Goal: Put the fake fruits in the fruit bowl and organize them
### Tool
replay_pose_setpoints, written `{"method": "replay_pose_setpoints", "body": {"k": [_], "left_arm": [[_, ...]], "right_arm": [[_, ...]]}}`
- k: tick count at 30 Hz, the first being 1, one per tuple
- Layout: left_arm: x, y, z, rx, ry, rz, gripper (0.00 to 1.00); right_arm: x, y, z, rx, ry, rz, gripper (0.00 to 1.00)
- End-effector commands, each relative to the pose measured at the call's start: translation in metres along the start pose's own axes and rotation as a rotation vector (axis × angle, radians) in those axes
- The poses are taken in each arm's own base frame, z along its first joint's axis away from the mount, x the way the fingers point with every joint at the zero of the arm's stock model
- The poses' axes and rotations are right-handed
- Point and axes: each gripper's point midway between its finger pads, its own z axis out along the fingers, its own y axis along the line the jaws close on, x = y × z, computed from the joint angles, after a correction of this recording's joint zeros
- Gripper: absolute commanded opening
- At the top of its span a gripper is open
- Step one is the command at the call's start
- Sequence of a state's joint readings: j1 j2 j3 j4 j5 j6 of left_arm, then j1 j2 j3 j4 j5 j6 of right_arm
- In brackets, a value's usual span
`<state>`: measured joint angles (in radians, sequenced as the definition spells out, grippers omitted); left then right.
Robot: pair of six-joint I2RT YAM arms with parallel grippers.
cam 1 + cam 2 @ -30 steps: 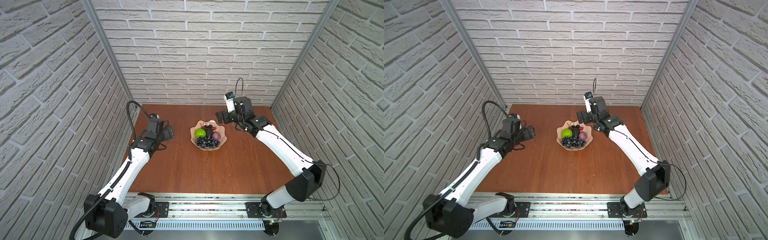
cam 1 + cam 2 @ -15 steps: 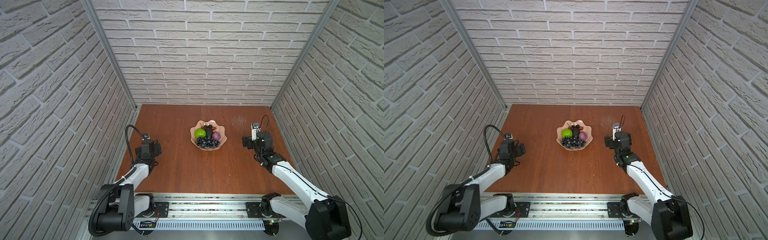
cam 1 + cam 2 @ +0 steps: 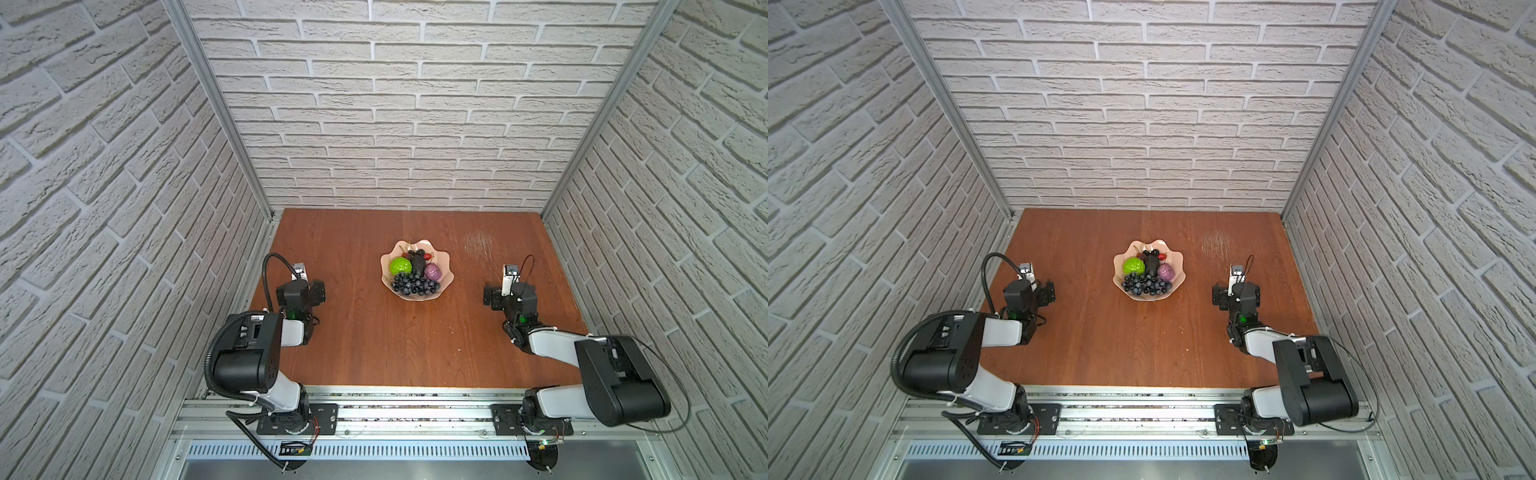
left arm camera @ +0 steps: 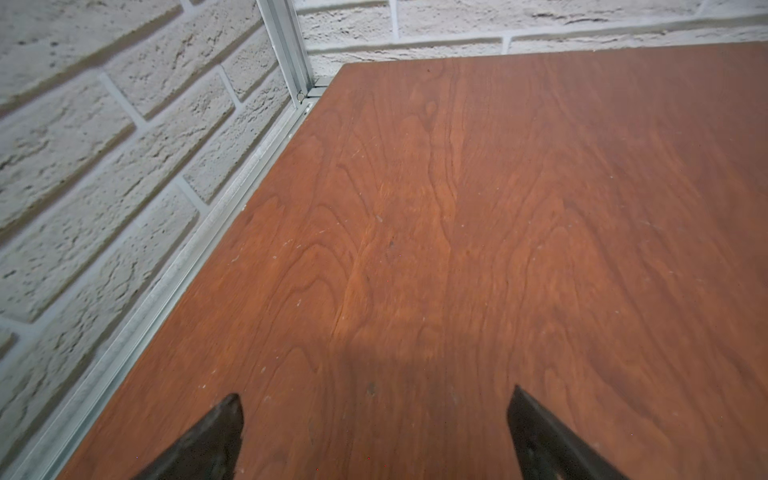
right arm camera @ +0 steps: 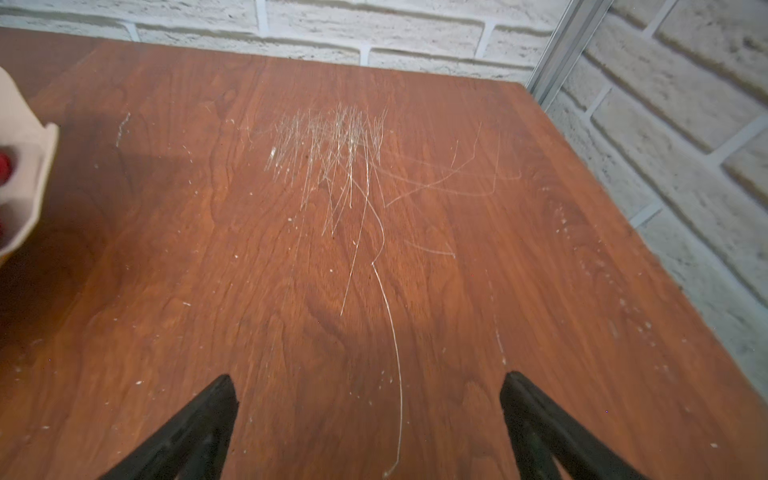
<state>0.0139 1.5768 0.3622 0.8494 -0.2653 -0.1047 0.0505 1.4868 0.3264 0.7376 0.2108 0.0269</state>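
Live: all fruit in fruit bowl [image 3: 447, 277], bowl mid-table, a touch toward 12 o'clock. Grape bunch [image 3: 413, 285] at bowl's 6, lime-green ball [image 3: 400, 265] at 9, avocado [image 3: 417, 263] centre, purple fruit [image 3: 433, 271] at 3, cherries [image 3: 420, 252] and strawberries [image 3: 429, 258] near 12

Left gripper [image 4: 376, 395] at bowl's 8, right gripper [image 5: 369, 376] at 4. Both well apart from bowl, jaws spread wide, nothing held, bare table [image 3: 374, 340] beneath

Task looks done. Risk: any tidy-up reach. A finger catching wavy rim could tip shallow bowl, grapes crowd near edge, nudge may spill them

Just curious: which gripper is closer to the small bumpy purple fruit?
Right. The right gripper sits right of the small bumpy purple fruit; the left gripper, farther, across the pink bowl.
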Motion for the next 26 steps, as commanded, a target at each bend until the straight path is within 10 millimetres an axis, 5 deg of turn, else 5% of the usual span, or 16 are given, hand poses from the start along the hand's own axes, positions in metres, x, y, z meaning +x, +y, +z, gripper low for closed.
{"method": "replay_pose_setpoints", "body": {"k": [1,26], "left_arm": [[-0.0261,0.005,0.0007,0.004,-0.087,-0.051,0.98],[-0.0292,0.0047,0.0009,0.011,-0.11,-0.056,0.98]], "right_arm": [[-0.0402,0.008,-0.0029,-0.054,-0.111,0.051,1.0],[-0.0411,0.0083,-0.0038,-0.055,-0.12,0.048,1.0]]}}
